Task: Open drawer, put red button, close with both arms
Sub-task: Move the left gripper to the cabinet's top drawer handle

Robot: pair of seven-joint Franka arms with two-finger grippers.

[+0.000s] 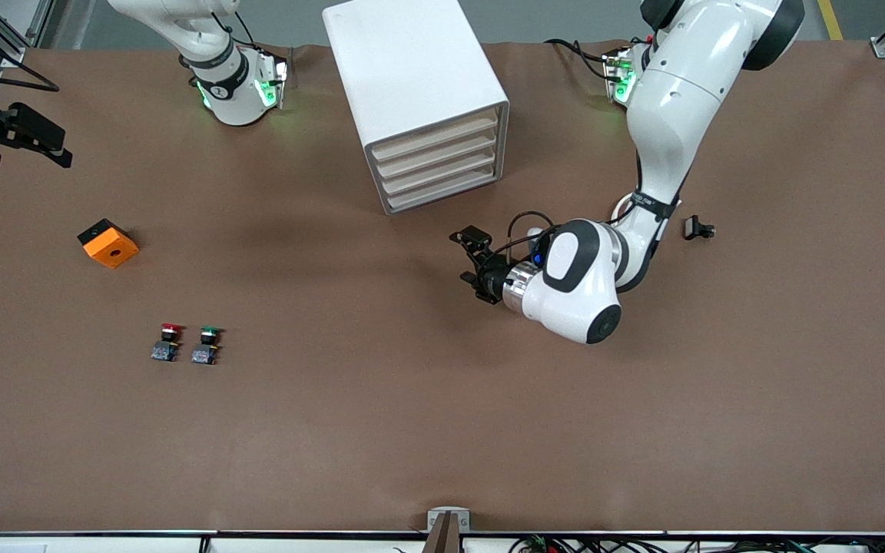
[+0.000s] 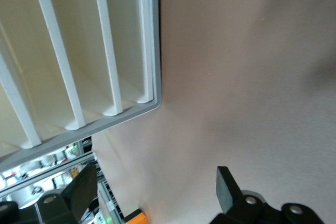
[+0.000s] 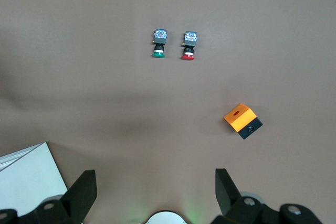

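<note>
Trouble could start right at the cabinet (image 1: pixel 419 100): its four cream-fronted drawers (image 1: pixel 437 163) sit stacked close and look alike, so the left end effector (image 1: pixel 470 265), low over the tabletop (image 1: pixel 442 430) near the cabinet's front, could hook the wrong front or slip off a thin lip. The cabinet looks unfastened, so in my judgement a hard tug might drag the whole box instead of sliding a tray out. Every drawer looks shut for now, nothing opened yet. The left arm reaches in from its base, forearm bent down and wrist turned sideways so the open fingers (image 2: pixel 227 184) face toward the drawer fronts, holding nothing; its wrist view shows the cabinet's lower corner close by. Second hazard, down toward the right arm's end of the tabletop: the red button (image 1: pixel 169 342) stands just beside a green-capped button (image 1: pixel 207 344), both nearer the front camera than the cabinet, so a slightly off descent could grab the wrong one or knock both over (they are tiny and look tippy). An orange block (image 1: pixel 108 243) lies farther from the camera than the pair, well apart from them. The right end effector (image 1: pixel 8 134) hangs high near the tabletop's edge, fingers (image 3: pixel 84 187) spread wide and empty, its wrist camera looking down on both buttons and the block.
</note>
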